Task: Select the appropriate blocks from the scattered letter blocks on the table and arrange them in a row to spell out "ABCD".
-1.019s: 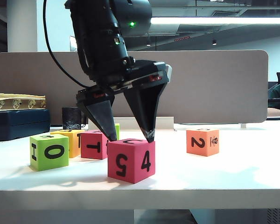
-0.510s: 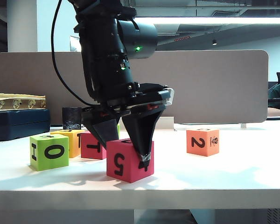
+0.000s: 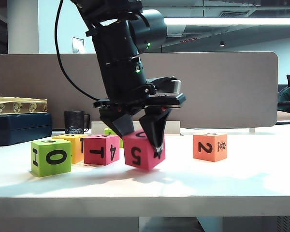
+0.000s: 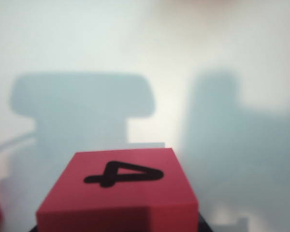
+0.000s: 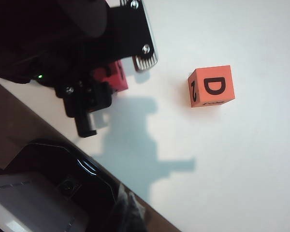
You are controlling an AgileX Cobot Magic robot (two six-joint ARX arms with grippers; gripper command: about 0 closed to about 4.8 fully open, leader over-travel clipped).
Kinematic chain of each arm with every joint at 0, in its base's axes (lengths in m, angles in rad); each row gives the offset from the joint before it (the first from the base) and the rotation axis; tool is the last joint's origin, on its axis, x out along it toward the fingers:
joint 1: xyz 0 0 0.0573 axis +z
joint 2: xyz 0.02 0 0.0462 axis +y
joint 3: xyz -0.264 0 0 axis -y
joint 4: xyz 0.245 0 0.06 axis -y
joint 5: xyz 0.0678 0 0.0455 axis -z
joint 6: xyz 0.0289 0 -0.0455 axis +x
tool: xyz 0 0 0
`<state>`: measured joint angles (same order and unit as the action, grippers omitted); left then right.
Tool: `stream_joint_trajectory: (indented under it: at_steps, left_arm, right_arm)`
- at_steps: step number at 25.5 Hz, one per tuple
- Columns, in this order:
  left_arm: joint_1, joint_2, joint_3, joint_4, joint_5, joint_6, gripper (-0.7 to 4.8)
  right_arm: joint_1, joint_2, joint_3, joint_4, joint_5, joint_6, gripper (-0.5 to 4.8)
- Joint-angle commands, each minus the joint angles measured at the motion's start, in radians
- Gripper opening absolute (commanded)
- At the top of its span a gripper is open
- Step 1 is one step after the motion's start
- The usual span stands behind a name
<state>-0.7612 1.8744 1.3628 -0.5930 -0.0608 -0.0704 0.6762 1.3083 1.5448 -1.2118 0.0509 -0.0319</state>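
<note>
The red cube (image 3: 144, 150), tilted just off the surface (image 3: 232, 179) near its front edge, is clamped in the left tool (image 3: 139, 139). Foam: light, squashy, best pinched on opposite flat faces. The right tool, unseen, is clenched.

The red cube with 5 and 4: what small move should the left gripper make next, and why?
Probably lower it onto the table and let go. The left gripper clamps the red cube, which is tilted and barely off the table, beside the red T cube. The right gripper is unseen.
</note>
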Motion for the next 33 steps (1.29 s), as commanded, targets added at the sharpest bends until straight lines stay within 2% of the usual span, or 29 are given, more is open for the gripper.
stream_joint_trajectory:
  at_steps: [1,7,10,13,21,23,24,25,26,33]
  left_arm:
    - [0.005,-0.003,0.002,0.068,-0.047,-0.041,2.36]
    - [0.048,-0.002,0.002,0.088,-0.059,-0.129,2.36]
    - [0.069,-0.002,0.002,0.088,-0.056,-0.148,2.36]
    - [0.092,0.006,0.002,0.090,-0.003,-0.152,2.36]
    - [0.094,0.029,0.002,0.117,0.002,-0.170,2.38]
    - [0.094,0.029,0.002,0.127,0.002,-0.169,2.65]
    - [0.094,0.029,0.002,0.129,0.001,-0.169,3.04]
    - [0.094,0.029,0.002,0.133,0.001,-0.169,3.65]
    - [0.094,0.029,0.002,0.135,0.001,-0.169,3.81]
    - [0.093,0.029,0.042,0.125,0.022,-0.163,3.82]
  right_arm:
    - [0.001,-0.005,0.005,0.012,-0.001,0.002,-0.02]
    - [0.001,-0.005,0.005,0.011,-0.001,0.002,-0.01]
    - [0.001,-0.005,0.005,0.012,-0.001,0.002,-0.02]
    - [0.001,-0.005,0.005,0.013,-0.001,0.002,-0.01]
    - [0.001,-0.005,0.005,0.012,-0.001,0.002,-0.01]
    - [0.001,-0.005,0.005,0.012,-0.001,0.002,-0.01]
    - [0.001,-0.005,0.005,0.012,-0.001,0.002,-0.02]
    - [0.001,-0.005,0.005,0.011,-0.001,0.002,-0.01]
    - [0.001,-0.005,0.005,0.011,-0.001,0.002,-0.01]
    - [0.001,-0.005,0.005,0.013,-0.001,0.002,-0.01]
